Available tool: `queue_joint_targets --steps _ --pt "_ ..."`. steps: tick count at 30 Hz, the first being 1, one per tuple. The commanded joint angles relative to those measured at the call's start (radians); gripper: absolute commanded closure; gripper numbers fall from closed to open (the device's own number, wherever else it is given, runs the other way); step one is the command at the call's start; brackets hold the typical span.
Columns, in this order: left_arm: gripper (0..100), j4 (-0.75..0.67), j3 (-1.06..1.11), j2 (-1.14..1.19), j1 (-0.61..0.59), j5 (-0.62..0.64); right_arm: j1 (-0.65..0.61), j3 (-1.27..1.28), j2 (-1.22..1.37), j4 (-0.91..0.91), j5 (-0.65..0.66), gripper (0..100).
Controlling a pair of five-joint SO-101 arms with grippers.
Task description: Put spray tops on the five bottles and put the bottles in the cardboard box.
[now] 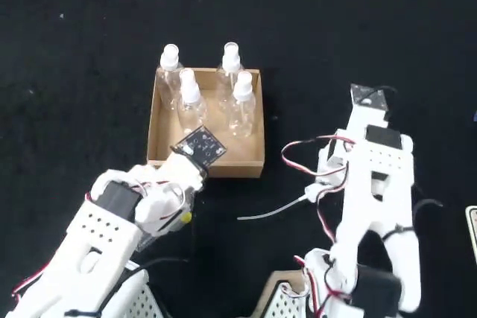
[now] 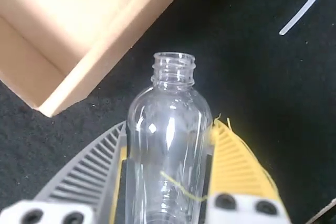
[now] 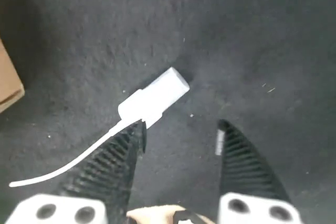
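Observation:
A clear bottle [image 2: 168,129] with no top is held in my left gripper [image 2: 169,124], which is shut on it, its open neck pointing away over the black table. In the high view that gripper [image 1: 181,212] sits just in front of the cardboard box [image 1: 205,165]. Several bottles with white spray tops [image 1: 190,98] stand inside the box. A loose white spray top [image 3: 155,98] with a long thin tube [image 3: 63,169] lies flat on the table. My right gripper [image 3: 181,128] is open just behind it, one fingertip [image 3: 135,132] beside the tube. The spray top [image 1: 306,199] lies left of the right arm.
The box corner [image 2: 105,30] is close beside the held bottle's neck. The spray top's tube [image 1: 261,215] runs across the table between the two arms. The right arm's red and white wires [image 1: 298,156] loop out near the box. Black table lies to the right and behind.

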Motion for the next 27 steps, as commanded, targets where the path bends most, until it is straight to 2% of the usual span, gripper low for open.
queue_joint_targets --steps 1,10,12,15,17,22,27 --pt "89 -0.009 0.018 -0.075 -0.007 0.008 -0.041 -0.021 0.045 0.014 -0.014 77.3" --pt "89 -0.008 0.050 -0.133 -0.007 0.008 -0.057 -0.019 0.251 -0.048 -0.075 77.8" --pt "89 -0.006 0.050 -0.137 -0.007 0.008 -0.075 -0.031 0.271 -0.055 -0.058 83.1" --pt "89 -0.006 0.050 -0.137 -0.008 0.008 -0.126 -0.036 0.274 -0.049 0.043 94.9" --pt "89 -0.006 0.050 -0.137 -0.008 0.008 -0.152 -0.058 0.274 -0.049 0.089 98.8" --pt "89 -0.006 0.051 -0.137 -0.012 0.008 -0.152 -0.140 0.274 -0.031 0.098 91.3" --pt "89 -0.006 0.051 -0.137 -0.015 0.008 -0.178 -0.298 0.274 0.150 0.098 86.6"
